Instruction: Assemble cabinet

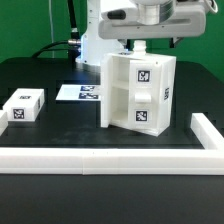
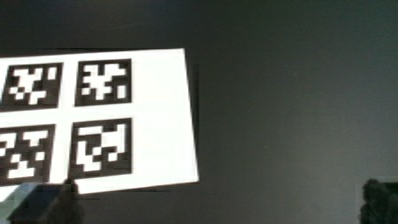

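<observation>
The cabinet (image 1: pixel 138 92) is a tall white box with black-and-white tags on its faces. It stands upright on the black table in the middle of the exterior view. My gripper (image 1: pixel 143 46) hangs just above and behind the cabinet's top. In the wrist view my gripper (image 2: pixel 206 205) is open wide, with one dark fingertip (image 2: pixel 39 205) at each lower corner and the marker board and bare black table in view. The cabinet does not show in the wrist view.
The marker board (image 1: pixel 82 93) lies flat at the exterior view's left of the cabinet and shows four tags in the wrist view (image 2: pixel 98 115). A small white tagged block (image 1: pixel 22 107) sits at the far left. A long low white border rail (image 1: pixel 100 155) runs along the front and up the right side.
</observation>
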Motion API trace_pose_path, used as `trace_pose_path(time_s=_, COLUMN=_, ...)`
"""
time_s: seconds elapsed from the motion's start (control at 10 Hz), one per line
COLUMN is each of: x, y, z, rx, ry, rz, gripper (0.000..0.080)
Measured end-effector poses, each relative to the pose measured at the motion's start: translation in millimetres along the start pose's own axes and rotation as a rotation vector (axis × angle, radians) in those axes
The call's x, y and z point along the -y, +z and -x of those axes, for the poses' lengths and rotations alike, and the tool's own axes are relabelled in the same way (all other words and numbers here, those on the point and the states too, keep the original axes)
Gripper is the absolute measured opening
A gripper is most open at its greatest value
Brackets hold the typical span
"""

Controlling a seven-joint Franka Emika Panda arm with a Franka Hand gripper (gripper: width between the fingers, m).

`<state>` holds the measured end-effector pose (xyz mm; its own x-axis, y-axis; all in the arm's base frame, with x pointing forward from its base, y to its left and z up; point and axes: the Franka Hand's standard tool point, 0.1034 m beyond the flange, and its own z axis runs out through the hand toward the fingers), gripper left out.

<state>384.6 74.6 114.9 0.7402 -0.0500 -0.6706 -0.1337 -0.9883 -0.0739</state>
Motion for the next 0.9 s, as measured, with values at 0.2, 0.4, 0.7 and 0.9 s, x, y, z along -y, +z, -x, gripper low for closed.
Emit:
trace_pose_path(time_s=0.2, x=-18.7, y=10.3, z=-3.3, rx=-0.010, ry=-0.016, rz=-0.005, gripper=0.0797)
trace_pose_path(time_s=0.4, x=-15.9, y=9.5, z=-3.7, rx=-0.012, ry=-0.015, rz=-0.002, gripper=0.0797)
trace_pose_path(time_s=0.7, x=-16.6, y=7.2, z=-3.4, rx=-0.005, ry=-0.029, rz=0.002, gripper=0.0797)
trace_pose_path(time_s=0.9, x=-29.0, y=13.3, z=2.6, rx=-0.069, ry=-0.055, rz=0.059, gripper=0.0797)
